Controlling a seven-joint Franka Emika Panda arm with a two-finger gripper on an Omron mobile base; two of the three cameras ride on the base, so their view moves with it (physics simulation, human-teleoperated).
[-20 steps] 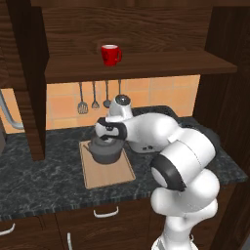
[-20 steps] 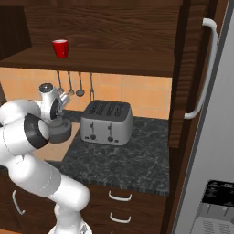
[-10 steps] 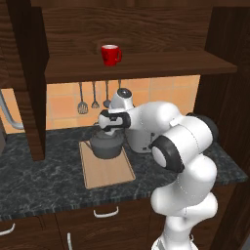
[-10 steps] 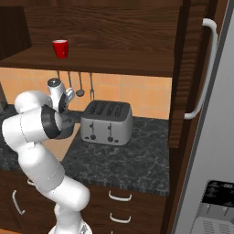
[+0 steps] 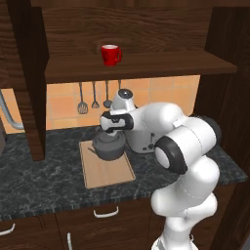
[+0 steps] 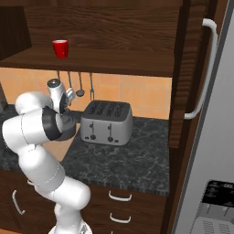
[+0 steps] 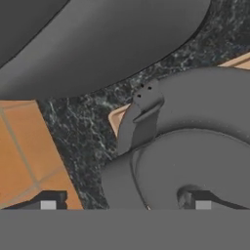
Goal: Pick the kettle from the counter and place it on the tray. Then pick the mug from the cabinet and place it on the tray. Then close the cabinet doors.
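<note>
Left base view: the kettle [image 5: 110,147] sits on the tray [image 5: 106,169], toward its far end, at about 7 o'clock from the picture's centre; the tray lies flat on the worktop [image 5: 44,178], which is black stone with grey veins; the gripper [image 5: 111,130] hangs directly above the kettle, at its handle, and whether the tips touch the handle cannot be told from this side; the mug [image 5: 111,54] stands upright on the shelf of the cabinet [image 5: 141,65], at 12 o'clock from the kettle and well apart from it; three utensils [image 5: 93,97] hang on the tiled wall below the shelf; one of the cabinet doors [image 5: 27,78] stands swung out at 9 o'clock.

Right base view: the mug [image 6: 60,48] stands at 10 o'clock on the cabinet shelf [image 6: 98,62]; a silver toaster [image 6: 106,122] rests on the worktop [image 6: 125,157] near the centre; the arm hides the kettle and tray.

Hand view: the kettle [image 7: 195,156] lies close beneath the gripper [image 7: 124,204], its handle's bracket toward 12 o'clock; the fingertips [image 7: 48,204] stand wide apart, one on each side, gripping nothing; a tray corner [image 7: 117,117] shows beside the bracket.
</note>
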